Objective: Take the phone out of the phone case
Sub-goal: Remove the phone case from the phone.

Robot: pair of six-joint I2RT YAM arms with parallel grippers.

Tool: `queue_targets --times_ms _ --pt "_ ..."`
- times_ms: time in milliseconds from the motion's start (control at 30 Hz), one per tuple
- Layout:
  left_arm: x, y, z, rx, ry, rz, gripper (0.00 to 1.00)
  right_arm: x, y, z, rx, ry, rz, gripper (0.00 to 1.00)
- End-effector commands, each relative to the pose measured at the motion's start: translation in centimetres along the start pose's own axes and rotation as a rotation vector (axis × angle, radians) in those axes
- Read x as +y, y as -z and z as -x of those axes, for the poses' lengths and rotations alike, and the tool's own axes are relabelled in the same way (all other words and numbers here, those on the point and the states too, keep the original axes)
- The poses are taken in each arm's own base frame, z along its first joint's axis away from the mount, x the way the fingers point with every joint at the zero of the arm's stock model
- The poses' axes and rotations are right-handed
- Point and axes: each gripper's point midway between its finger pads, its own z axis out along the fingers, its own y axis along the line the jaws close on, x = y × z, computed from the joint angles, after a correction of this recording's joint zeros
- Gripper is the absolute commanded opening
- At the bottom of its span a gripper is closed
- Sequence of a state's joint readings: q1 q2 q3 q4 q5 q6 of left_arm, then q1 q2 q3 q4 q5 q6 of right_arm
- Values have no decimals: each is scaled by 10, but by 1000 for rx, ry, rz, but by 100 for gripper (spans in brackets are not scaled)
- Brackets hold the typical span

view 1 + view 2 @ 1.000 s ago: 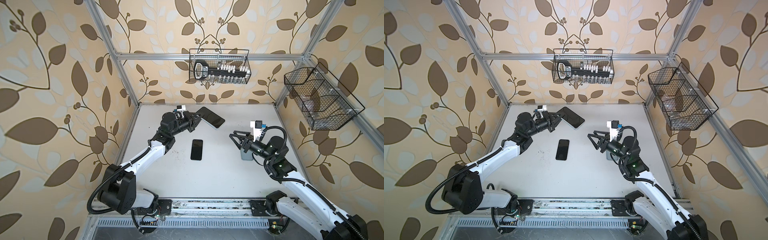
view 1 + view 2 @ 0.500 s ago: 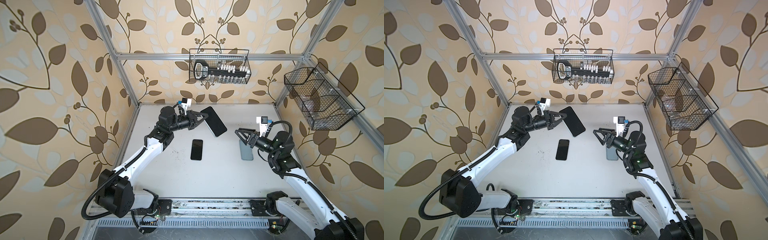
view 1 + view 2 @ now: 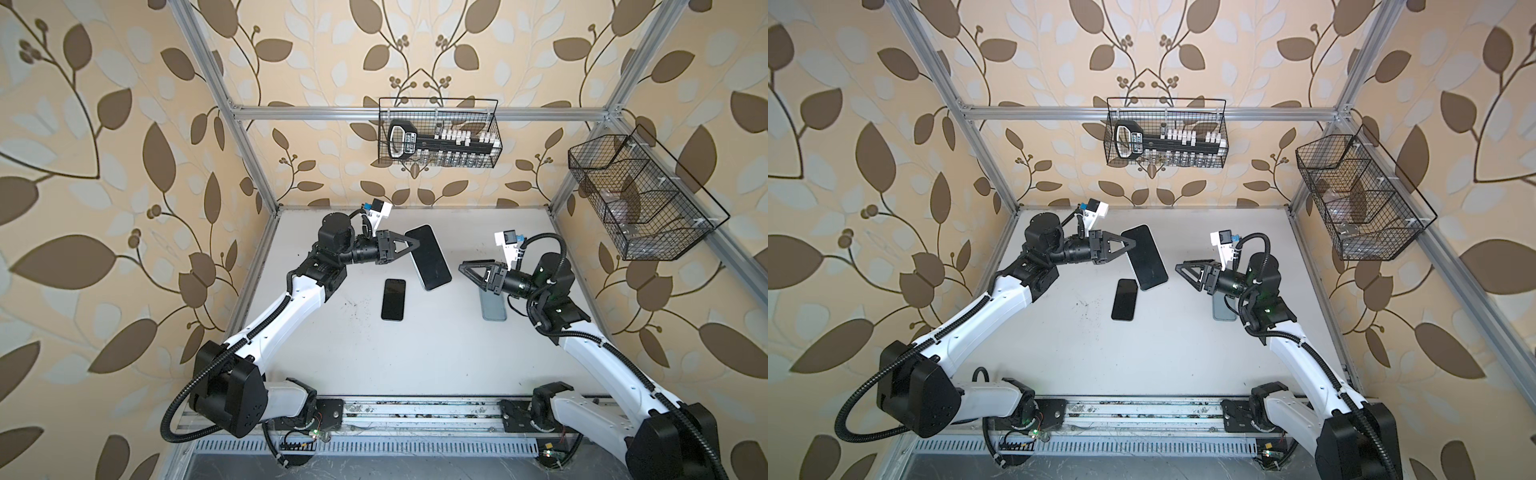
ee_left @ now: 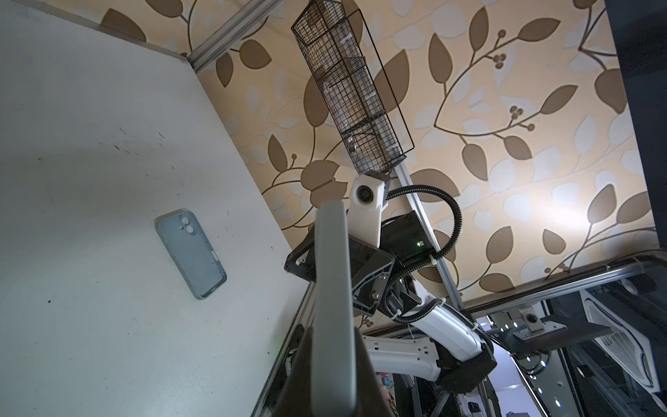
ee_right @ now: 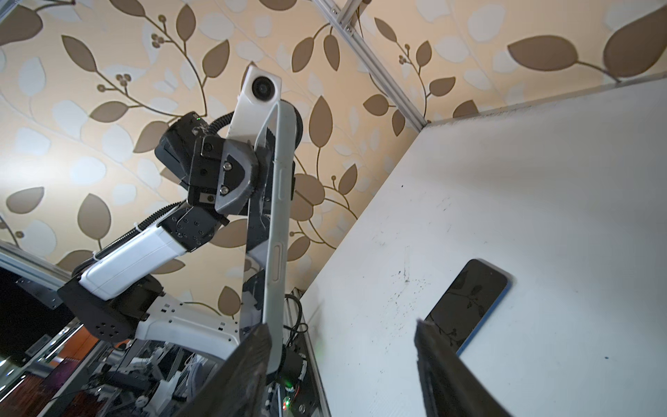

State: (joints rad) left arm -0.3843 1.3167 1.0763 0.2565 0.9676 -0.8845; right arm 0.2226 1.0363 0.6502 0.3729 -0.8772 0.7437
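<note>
The left fingers (image 3: 409,246) are clenched on one edge of a phone (image 3: 430,259) raised off the tabletop (image 3: 415,365). It seems to wear a grey case (image 5: 277,224). The right fingers (image 3: 478,272) are released, near its free end. They should pinch only the case rim at that corner and peel, while the left grip stays firm. Count: two phones, the loose phone (image 3: 393,299) lying below the left fingers, and one empty case (image 3: 493,309) under the right fingers.

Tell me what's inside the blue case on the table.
Nothing: in the left wrist view the blue case lies empty, open side up. In both top views the right gripper covers its far end.
</note>
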Motion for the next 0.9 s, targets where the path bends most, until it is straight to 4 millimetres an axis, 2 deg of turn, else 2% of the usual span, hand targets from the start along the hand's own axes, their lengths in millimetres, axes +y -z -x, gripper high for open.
queue_targets --times_ms 0,333,533,700,867 --pt "-44 7 13 -4 -165 -98 0 16 -6 -3 29 32 69 61" --pt "-37 5 13 4 -162 -82 0 34 -12 -12 56 66 134 45" --pt "-33 5 15 -6 -153 -69 0 37 -10 -13 52 65 148 45" --pt "-31 5 17 -16 -150 -59 0 39 -10 -12 33 40 172 51" --pt "-29 6 21 -49 -140 -47 0 37 -10 0 -76 -42 174 53"
